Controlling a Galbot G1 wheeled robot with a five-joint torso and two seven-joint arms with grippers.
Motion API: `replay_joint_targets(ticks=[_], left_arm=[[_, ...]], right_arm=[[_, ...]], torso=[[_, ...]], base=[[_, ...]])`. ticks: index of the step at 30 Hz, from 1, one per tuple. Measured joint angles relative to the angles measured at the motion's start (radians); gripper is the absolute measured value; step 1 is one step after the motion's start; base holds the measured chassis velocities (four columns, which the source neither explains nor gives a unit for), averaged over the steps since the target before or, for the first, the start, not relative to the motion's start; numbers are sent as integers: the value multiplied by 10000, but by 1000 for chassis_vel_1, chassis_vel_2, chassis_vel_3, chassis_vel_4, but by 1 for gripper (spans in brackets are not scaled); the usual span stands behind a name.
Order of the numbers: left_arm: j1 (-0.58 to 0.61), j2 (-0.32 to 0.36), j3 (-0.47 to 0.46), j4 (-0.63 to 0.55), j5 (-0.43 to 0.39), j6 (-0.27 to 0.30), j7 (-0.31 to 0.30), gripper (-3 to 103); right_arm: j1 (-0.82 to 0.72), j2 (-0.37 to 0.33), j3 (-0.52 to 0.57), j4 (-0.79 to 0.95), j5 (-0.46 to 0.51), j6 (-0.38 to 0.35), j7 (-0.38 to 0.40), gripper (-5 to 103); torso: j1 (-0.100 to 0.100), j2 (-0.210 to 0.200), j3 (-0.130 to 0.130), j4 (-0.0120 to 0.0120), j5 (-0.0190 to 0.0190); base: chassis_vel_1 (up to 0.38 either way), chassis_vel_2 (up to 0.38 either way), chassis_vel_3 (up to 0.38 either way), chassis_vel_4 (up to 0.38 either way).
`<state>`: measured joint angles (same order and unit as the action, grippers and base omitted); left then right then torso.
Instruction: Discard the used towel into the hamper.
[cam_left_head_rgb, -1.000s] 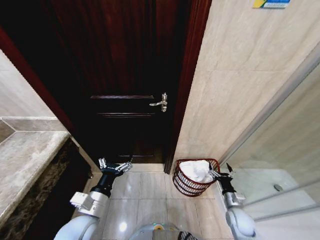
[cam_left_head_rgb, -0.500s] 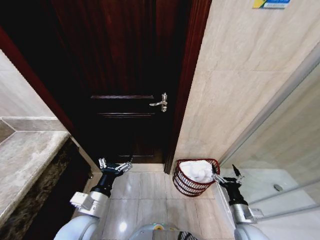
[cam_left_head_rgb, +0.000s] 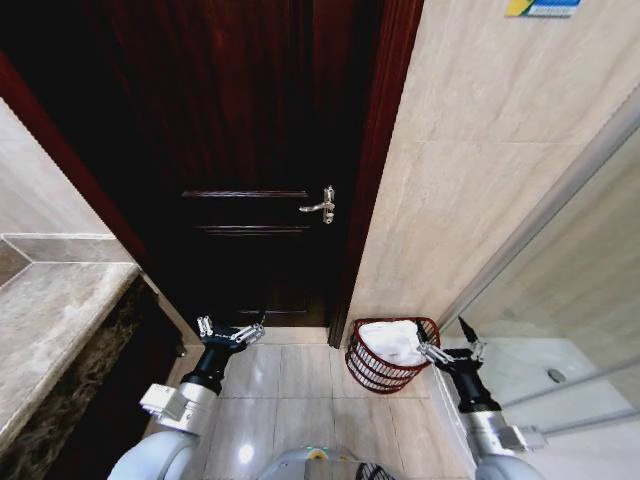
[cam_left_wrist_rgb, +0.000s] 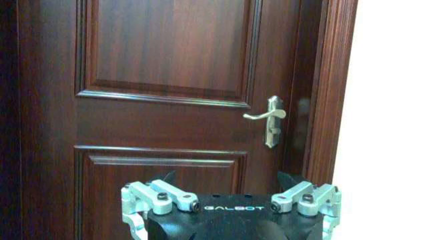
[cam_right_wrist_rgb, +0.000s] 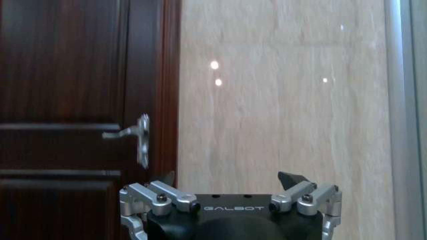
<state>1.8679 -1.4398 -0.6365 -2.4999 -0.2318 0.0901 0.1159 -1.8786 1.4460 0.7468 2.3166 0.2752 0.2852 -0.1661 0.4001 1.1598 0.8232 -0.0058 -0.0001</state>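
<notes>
Pulled back from the hamper's rim over the last second, the right gripper (cam_left_head_rgb: 447, 343) now hangs empty in the air well above the basket's height, jaws spread and holding nothing. Inside the hamper (cam_left_head_rgb: 372, 369), which stands on the tiled floor (cam_left_head_rgb: 290, 375) between the dark door (cam_left_head_rgb: 250, 150) and the glass partition (cam_left_head_rgb: 590, 330), the white towel (cam_left_head_rgb: 392, 340) lies heaped, so the discard looks done. In front of the door, at about handle height, the left gripper (cam_left_head_rgb: 231, 331) waits idle with its fingers apart.
</notes>
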Motion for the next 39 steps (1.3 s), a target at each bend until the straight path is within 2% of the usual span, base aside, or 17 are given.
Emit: replay_joint_targets(ticks=[17, 39], left_arm=[[0, 0, 0, 0, 0, 0, 0, 99], [0, 0, 0, 0, 0, 0, 0, 99]], right_arm=[[-261, 9, 37, 809, 154, 364, 525, 100], [-259, -4, 26, 790, 165, 381, 539, 100]], torso=[[1, 0, 0, 0, 1], [1, -1, 0, 0, 1]], base=[[0, 0, 0, 0], [0, 0, 0, 0]])
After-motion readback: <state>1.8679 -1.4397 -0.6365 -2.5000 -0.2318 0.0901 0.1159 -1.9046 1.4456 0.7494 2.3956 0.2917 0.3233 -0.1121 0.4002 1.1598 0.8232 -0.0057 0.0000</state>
